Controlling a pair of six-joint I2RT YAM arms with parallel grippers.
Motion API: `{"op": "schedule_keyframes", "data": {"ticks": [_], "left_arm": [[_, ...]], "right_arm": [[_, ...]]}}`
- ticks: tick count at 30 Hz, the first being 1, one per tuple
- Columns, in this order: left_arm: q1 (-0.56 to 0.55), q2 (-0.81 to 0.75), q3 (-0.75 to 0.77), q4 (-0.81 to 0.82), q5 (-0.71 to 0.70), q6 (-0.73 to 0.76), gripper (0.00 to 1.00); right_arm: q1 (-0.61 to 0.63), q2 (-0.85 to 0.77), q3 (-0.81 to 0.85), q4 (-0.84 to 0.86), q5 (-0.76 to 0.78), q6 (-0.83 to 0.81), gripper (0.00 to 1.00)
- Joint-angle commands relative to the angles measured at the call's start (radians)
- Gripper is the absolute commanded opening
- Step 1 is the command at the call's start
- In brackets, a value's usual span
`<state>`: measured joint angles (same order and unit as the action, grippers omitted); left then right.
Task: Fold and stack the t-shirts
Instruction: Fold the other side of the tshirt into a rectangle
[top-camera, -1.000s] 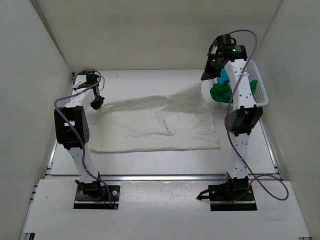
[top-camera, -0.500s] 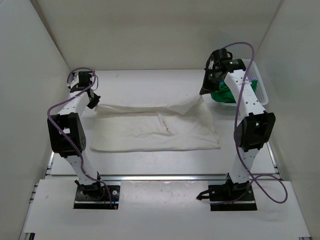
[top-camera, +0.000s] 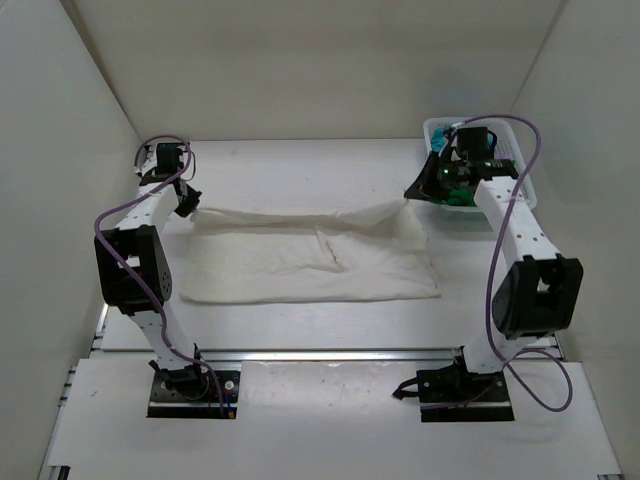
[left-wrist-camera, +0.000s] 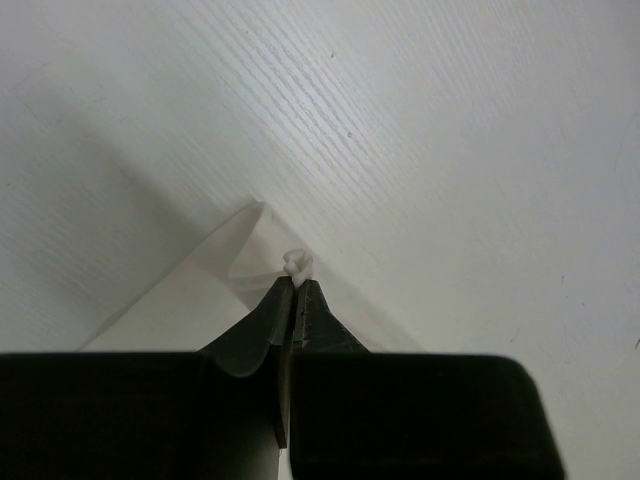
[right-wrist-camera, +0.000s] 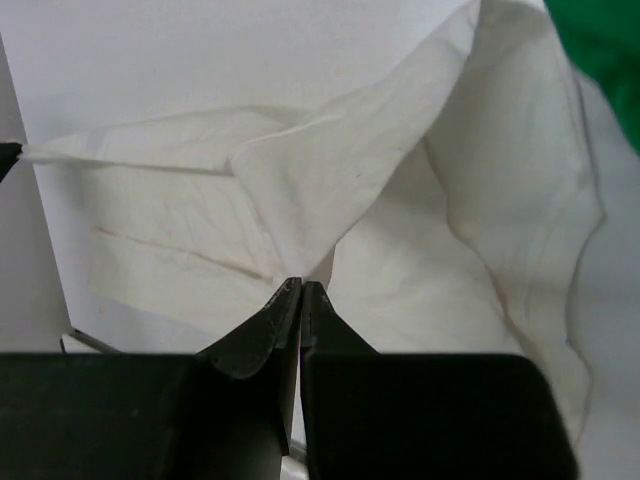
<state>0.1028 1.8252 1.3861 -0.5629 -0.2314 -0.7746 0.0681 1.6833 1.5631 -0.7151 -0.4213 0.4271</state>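
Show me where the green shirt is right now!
In the top view, the green shirt sits in the white basket at the far right, just beside the right end effector holding the white shirt.

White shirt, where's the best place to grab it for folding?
At its two far corners, one per gripper, coming down from above. The white shirt lies flat and wide, so corners are the easiest bits to pinch. The left gripper and right gripper are each shut on one there, with the far edge stretched between them.
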Motion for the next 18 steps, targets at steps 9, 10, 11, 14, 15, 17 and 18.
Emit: {"op": "schedule_keyframes", "data": {"ticks": [9,10,11,14,15,17,18], "left_arm": [[0.009,-0.072,-0.03,0.021,0.023,0.028,0.0],[0.012,-0.078,-0.035,0.021,0.032,0.026,0.0],[0.014,-0.092,-0.042,0.026,0.027,0.023,0.0],[0.009,-0.109,-0.053,0.026,0.027,0.023,0.0],[0.017,-0.122,-0.061,0.024,0.023,0.029,0.0],[0.012,-0.155,-0.088,0.023,0.023,0.031,0.0],[0.024,-0.158,-0.116,0.027,0.02,0.031,0.0]], "right_arm": [[-0.021,-0.284,-0.281,0.089,-0.125,0.035,0.0],[-0.027,-0.298,-0.293,0.082,-0.123,0.039,0.0],[-0.033,-0.313,-0.301,0.079,-0.125,0.038,0.0],[-0.033,-0.347,-0.347,0.048,-0.12,0.03,0.0],[-0.027,-0.359,-0.372,0.046,-0.11,0.036,0.0],[-0.031,-0.385,-0.417,0.042,-0.106,0.029,0.0],[-0.036,-0.402,-0.426,0.037,-0.103,0.035,0.0]]}}
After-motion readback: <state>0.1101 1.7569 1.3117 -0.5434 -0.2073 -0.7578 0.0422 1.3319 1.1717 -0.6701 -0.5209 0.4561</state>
